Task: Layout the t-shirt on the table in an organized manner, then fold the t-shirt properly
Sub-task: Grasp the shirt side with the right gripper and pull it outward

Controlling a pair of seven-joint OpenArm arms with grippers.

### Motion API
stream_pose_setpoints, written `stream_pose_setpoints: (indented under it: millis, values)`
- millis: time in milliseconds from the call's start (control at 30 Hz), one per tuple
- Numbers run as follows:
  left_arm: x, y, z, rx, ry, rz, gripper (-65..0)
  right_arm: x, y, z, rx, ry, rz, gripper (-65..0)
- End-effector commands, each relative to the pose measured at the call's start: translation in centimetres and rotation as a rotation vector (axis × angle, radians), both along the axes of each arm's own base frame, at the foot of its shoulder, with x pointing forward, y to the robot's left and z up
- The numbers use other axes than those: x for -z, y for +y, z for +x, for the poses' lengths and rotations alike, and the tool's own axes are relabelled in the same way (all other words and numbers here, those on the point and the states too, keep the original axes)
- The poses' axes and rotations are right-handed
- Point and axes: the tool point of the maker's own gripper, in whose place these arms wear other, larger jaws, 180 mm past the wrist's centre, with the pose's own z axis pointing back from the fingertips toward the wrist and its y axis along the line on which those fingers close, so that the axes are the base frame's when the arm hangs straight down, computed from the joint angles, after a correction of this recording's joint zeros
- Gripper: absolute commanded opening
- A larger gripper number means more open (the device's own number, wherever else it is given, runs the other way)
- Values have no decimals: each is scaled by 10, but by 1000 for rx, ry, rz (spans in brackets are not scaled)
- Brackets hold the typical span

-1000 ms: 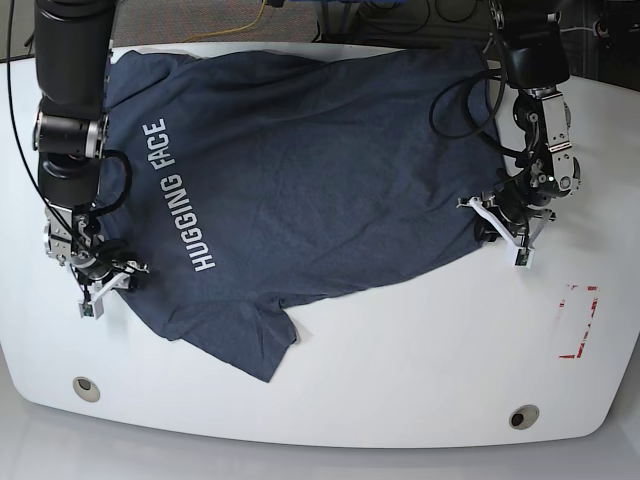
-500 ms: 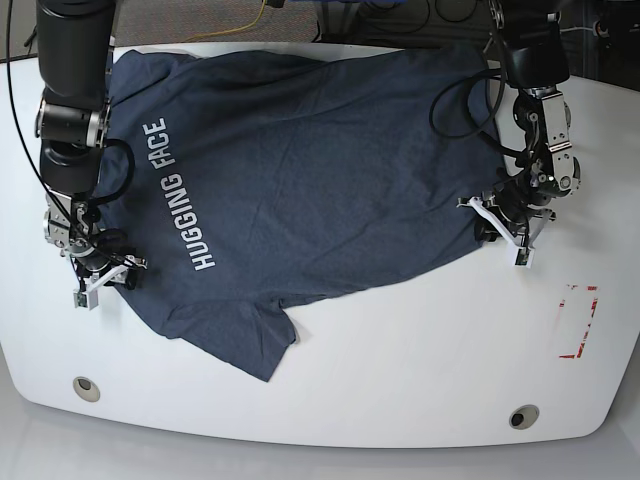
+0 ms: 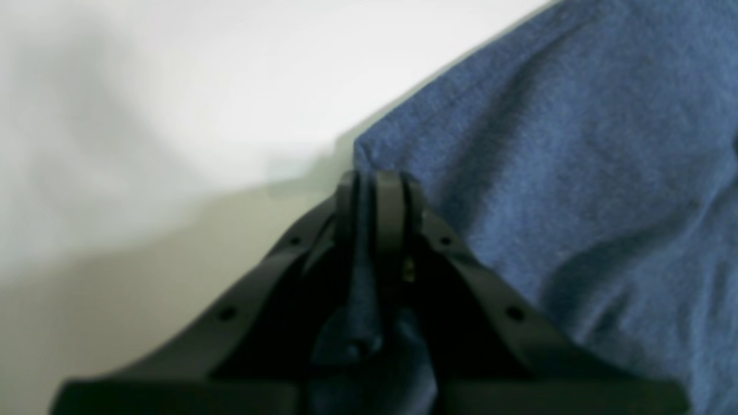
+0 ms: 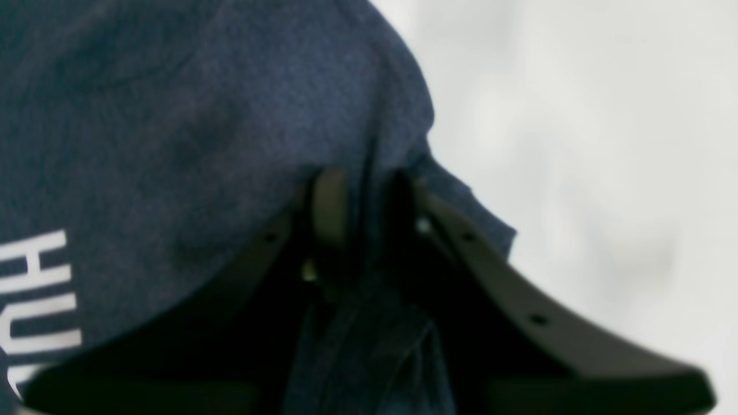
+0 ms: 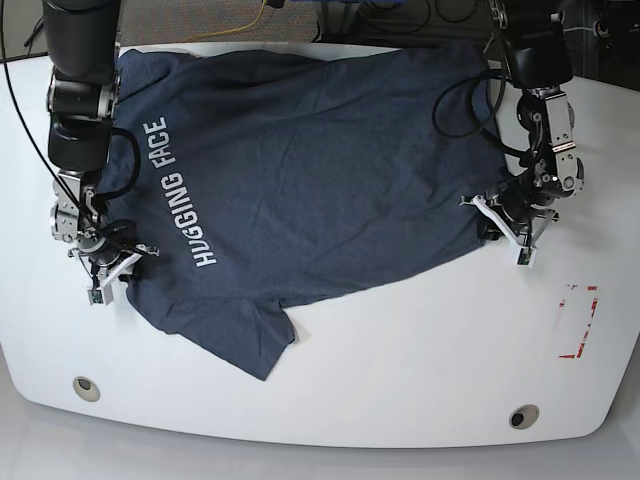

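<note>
The dark navy t-shirt lies spread on the white table, its white "HUGGING FACE" letters facing up toward the left. In the base view my right gripper sits at the shirt's left edge, below the lettering. In the right wrist view that gripper is closing on a raised fold of the t-shirt. My left gripper is at the shirt's right corner. Seen from the left wrist camera, the left gripper is shut, with a strip of the t-shirt pinched between its fingers.
A red tape rectangle marks the table near its right edge. Two round grommet holes sit near the front edge. The shirt's upper hem reaches the table's far edge, where cables hang behind.
My right gripper shifted slightly at the shirt's left edge and is closing on the fabric there. The left gripper kept its hold and place.
</note>
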Motion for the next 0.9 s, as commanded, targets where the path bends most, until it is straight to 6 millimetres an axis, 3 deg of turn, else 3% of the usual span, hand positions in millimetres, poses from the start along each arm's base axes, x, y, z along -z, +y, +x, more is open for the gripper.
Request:
stream_pose_setpoints:
  millis: [0, 167, 300, 633, 867]
  values:
    - [2, 11, -3, -6, 33, 43, -619, 1, -3, -8, -27, 28, -31, -564]
    - [2, 12, -3, -6, 35, 46, -619, 8, -6, -27, -19, 47, -37, -576]
    - [0, 20, -4, -8, 35, 63, -619, 12, -15, -44, 16, 70, -33, -650]
    - [5, 20, -10, -6, 50, 62, -619, 15, -21, -79, 17, 111, -65, -650]
    - [6, 20, -11, -6, 50, 62, -619, 11, -13, -93, 16, 126, -71, -650]
